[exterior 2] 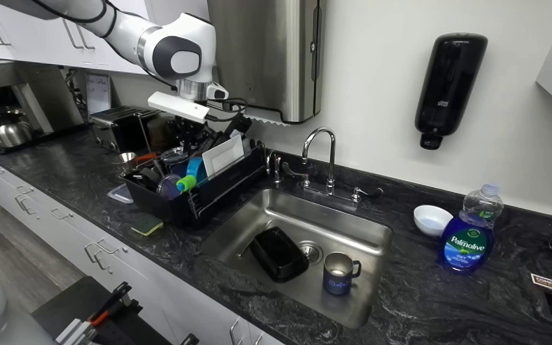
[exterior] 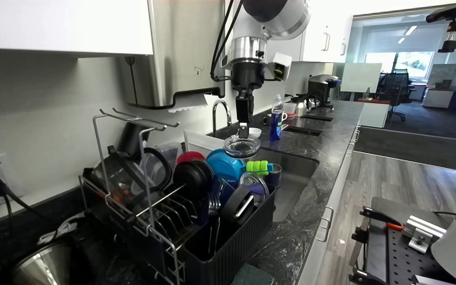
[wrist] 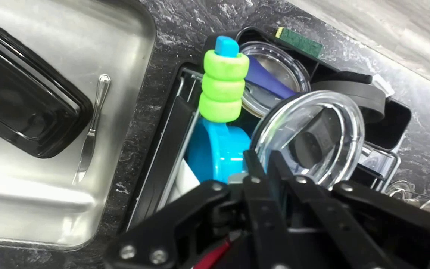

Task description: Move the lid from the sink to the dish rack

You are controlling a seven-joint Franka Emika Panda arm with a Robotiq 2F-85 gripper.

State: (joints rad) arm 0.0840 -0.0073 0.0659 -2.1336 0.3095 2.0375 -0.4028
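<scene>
The clear round lid (exterior: 242,147) with a dark rim hangs in my gripper (exterior: 244,128) above the dish rack (exterior: 247,233). In the wrist view the lid (wrist: 314,136) is tilted, with its near edge between the two fingertips (wrist: 262,155), which are nearly closed. In an exterior view the lid (exterior 2: 174,154) shows over the rack (exterior 2: 228,179), and the gripper's fingers are in plain view. The steel sink (exterior 2: 328,230) lies beside the rack and also shows in the wrist view (wrist: 125,56).
A blue cup with a green handle (wrist: 224,86) stands in the rack beside the lid. Below are another clear lid (wrist: 274,71) and a black item (wrist: 353,93). The sink holds a black container (exterior 2: 278,254), a mug (exterior 2: 338,273) and a knife (wrist: 93,127).
</scene>
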